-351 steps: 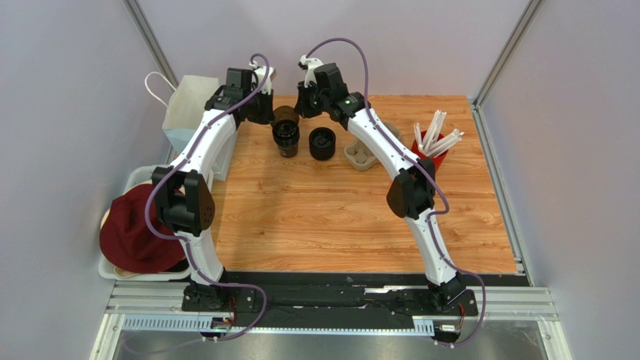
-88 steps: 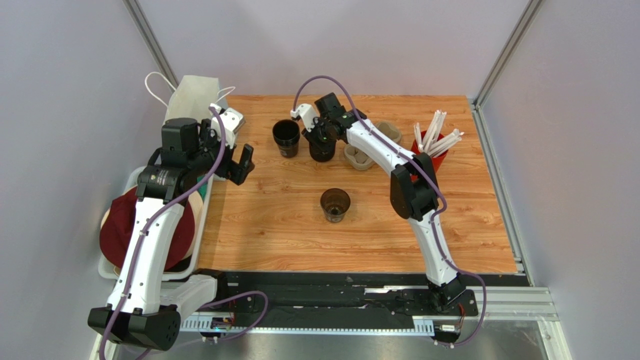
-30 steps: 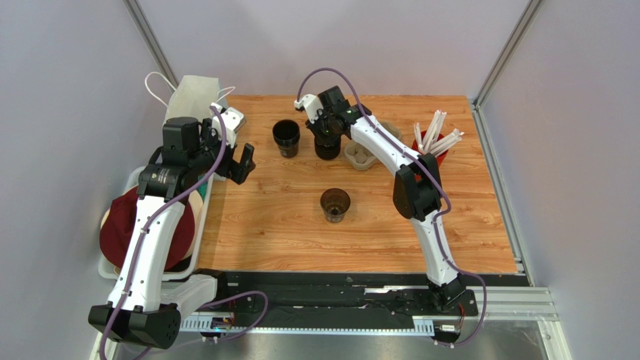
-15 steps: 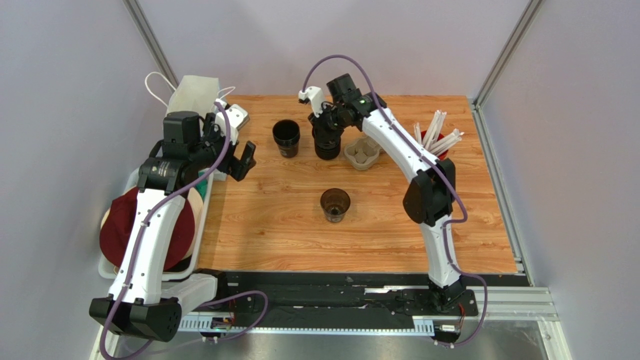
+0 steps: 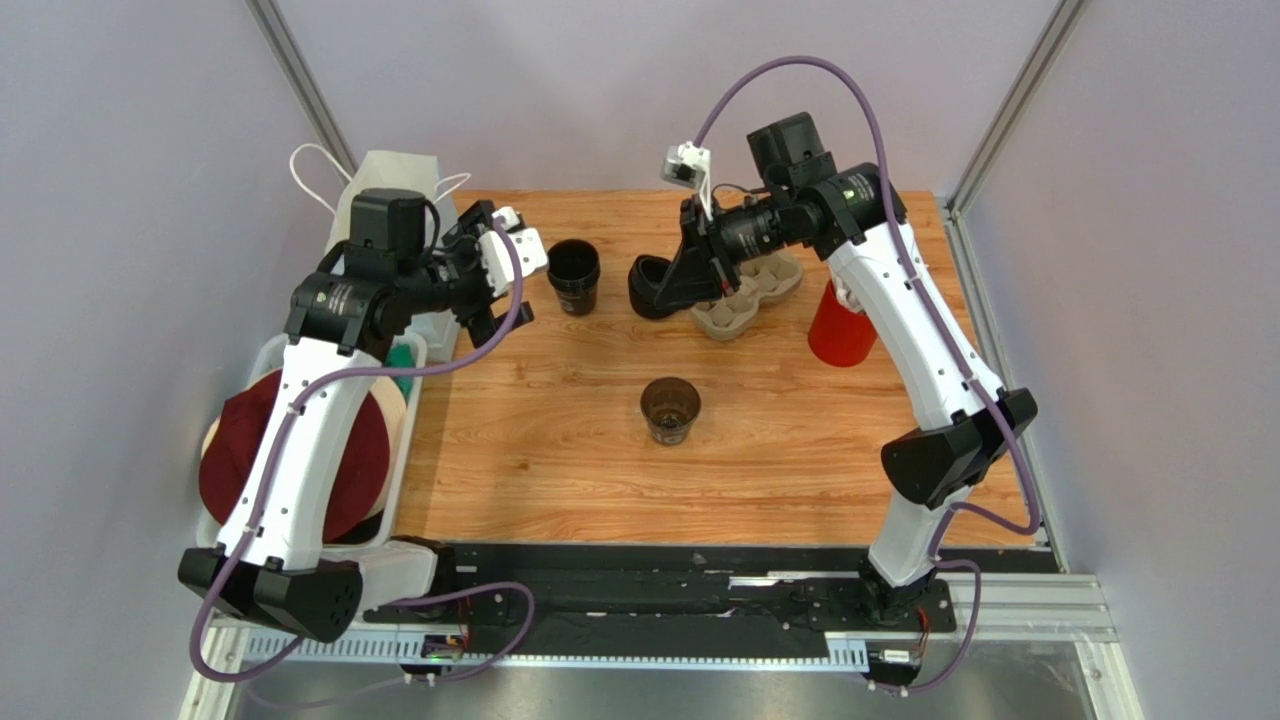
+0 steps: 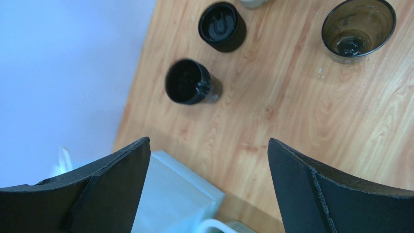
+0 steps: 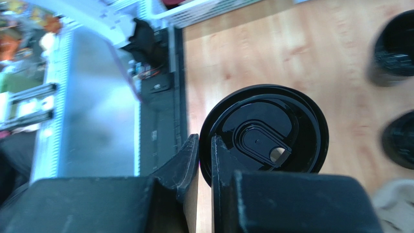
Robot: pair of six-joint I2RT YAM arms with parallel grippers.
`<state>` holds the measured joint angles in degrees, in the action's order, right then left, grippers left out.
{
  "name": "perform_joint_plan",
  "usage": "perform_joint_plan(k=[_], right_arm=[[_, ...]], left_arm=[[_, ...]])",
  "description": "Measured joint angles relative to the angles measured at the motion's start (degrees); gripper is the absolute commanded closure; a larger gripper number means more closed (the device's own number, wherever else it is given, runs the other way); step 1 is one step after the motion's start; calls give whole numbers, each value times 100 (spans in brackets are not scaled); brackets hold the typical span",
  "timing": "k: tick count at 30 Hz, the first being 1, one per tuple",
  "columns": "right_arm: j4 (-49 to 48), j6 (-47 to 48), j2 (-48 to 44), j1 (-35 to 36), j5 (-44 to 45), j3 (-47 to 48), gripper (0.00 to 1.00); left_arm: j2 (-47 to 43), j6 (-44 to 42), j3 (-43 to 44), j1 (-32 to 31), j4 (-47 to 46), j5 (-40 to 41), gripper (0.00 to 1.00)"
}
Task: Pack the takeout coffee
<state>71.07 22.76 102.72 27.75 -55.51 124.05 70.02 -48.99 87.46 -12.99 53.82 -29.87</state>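
Clamped only on the thin rim of the black lid [image 7: 265,131], the right hand [image 7: 204,141] may let it swivel or drop before reaching the open coffee cup [image 5: 670,408], which stands on the counter [image 5: 601,465] well apart; the left hand [image 6: 208,143] hangs spread, empty, near the white paper bag [image 6: 175,194].

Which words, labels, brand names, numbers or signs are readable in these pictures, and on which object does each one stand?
No readable text appears in any view.
black lid, pinched at its rim by the right gripper: moulded shapes only, no letters.
white paper bag: the side in view is plain.
red cup: no print visible.
colourful clutter at the top left of the right wrist view: too blurred to read.
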Motion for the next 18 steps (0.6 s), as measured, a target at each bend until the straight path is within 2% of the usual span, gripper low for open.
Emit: perform_joint_plan(k=[3,7,11,18], right_arm=[[302,188,-28,24,-352,-221,96],[518,474,-111,24,-619,-684,95],[601,643,-286,24,-782,-885,95],[627,1040,-911,24,-1104,-997,95]], left_arm=[[197,-603,577,-269,186,-61,1],[175,-1453,946,-527,216,-645,1],[98,-2205,966,-824,321,-1252,1],[258,-3049,691,-1628,800,-1530,1]])
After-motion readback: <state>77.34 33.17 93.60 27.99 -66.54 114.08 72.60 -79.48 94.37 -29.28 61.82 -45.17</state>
